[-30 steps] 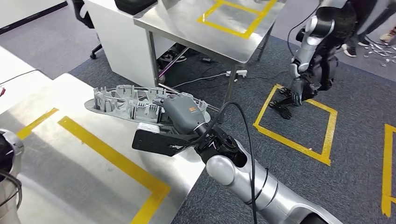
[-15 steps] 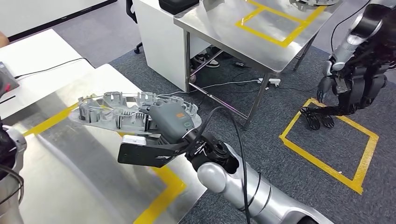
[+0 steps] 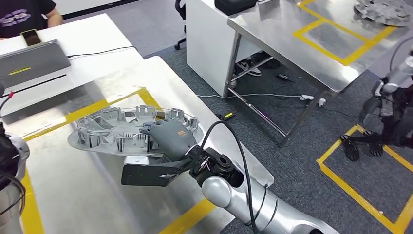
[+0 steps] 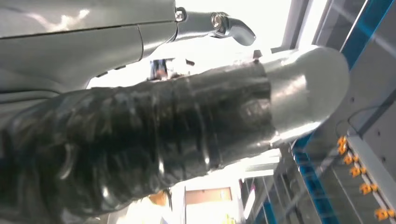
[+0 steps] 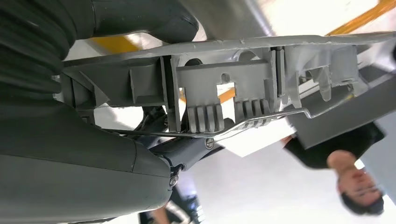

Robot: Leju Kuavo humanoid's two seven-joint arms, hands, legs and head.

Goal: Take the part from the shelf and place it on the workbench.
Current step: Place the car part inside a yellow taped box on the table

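The part [image 3: 112, 131] is a flat grey plastic piece, rounded in outline, with many upright ribs and clips. My right hand [image 3: 170, 139] grips its near right edge and holds it roughly level just above the steel workbench [image 3: 73, 195], inside the yellow tape outline [image 3: 102, 105]. In the right wrist view the part's ribbed edge [image 5: 261, 84] shows side-on, with my hand's grey cover [image 5: 70, 177] clamped around it. My left arm [image 3: 9, 161] is at the left edge of the head view. The left wrist view shows a grey cover [image 4: 70, 42] and a dark wrapped cylinder; the fingers are in view.
A white table with a laptop [image 3: 29, 63] and a seated person [image 3: 29, 14] lies beyond the workbench. To the right stands a second steel table [image 3: 292, 39] carrying another grey part [image 3: 384, 9]. Another robot [image 3: 389, 112] stands by yellow floor markings [image 3: 360, 195].
The whole view has swung, so the camera has turned. The workbench now lies fully under the part, which my right hand still holds.
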